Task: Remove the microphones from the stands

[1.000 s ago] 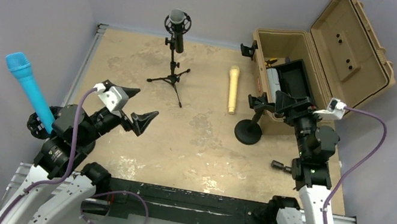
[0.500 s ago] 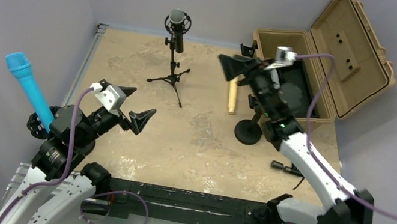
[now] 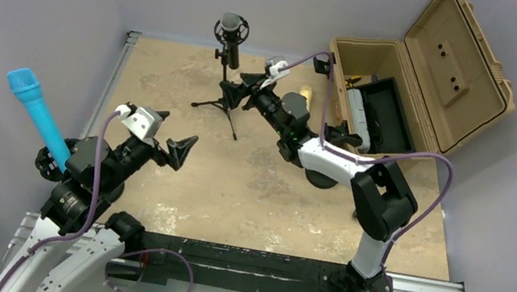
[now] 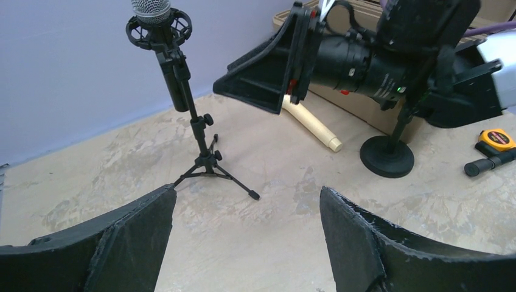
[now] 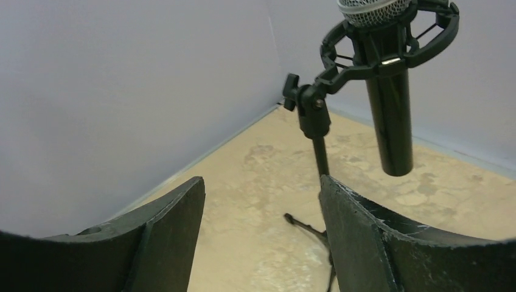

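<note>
A black microphone (image 3: 231,33) with a silver grille sits upright in a ring mount on a small tripod stand (image 3: 225,101) at the back of the table. My right gripper (image 3: 239,89) is right beside the stand's pole, on its right and below the mount, open and holding nothing. In the right wrist view the microphone (image 5: 389,103) hangs up and to the right of the right gripper (image 5: 261,182), and the pole (image 5: 319,152) runs down behind the right finger. My left gripper (image 3: 177,130) hovers open and empty at the near left, facing the stand (image 4: 204,161).
An open tan case (image 3: 411,68) stands at the back right. A cream microphone (image 4: 310,125) lies on the table behind my right arm. A round-base stand (image 4: 387,157), a tape measure (image 4: 496,139) and a blue microphone (image 3: 35,109) at the far left are also here.
My right arm has swung from the tan case leftward across the table to the tripod stand, and its jaws have narrowed a little. The left arm has barely shifted.
</note>
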### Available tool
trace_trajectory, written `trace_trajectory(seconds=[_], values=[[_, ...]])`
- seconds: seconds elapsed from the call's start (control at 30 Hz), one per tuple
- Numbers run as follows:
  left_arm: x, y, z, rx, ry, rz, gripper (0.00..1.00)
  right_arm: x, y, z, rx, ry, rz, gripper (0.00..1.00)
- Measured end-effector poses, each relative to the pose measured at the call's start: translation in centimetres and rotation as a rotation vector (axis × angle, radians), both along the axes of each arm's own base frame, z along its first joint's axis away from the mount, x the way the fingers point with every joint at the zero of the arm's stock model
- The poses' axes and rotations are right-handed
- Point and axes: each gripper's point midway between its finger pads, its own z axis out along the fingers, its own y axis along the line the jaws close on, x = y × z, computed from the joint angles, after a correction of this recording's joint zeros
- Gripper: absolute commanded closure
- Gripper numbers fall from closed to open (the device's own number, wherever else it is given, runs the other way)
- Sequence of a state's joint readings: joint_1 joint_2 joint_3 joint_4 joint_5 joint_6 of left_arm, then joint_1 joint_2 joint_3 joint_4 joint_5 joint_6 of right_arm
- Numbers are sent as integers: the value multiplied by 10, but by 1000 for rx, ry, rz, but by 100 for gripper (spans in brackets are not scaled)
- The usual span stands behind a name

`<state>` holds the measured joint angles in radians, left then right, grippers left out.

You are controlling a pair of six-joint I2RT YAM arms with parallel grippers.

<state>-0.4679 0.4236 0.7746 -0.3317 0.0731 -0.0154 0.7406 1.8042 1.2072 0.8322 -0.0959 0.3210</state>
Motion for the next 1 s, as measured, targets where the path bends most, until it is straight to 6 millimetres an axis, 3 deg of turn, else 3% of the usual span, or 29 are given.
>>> trace_trajectory(seconds=[0.2, 0.47, 0.67, 0.8, 1.0], values=[[3, -2, -3, 7, 15, -1, 14, 17, 11, -30, -94, -114, -13, 40], [8, -4, -9, 19, 38, -2, 14, 42, 30, -29, -96, -205, -34, 49], [9, -5, -10, 21, 42, -2, 14, 71, 30, -40, -98, -183, -141, 52], [9, -6, -11, 22, 44, -6, 14, 77, 32, -53, -122, -186, -151, 60], [10, -7, -12, 25, 51, -9, 14, 69, 42, -55, -136, -231, -84, 61]])
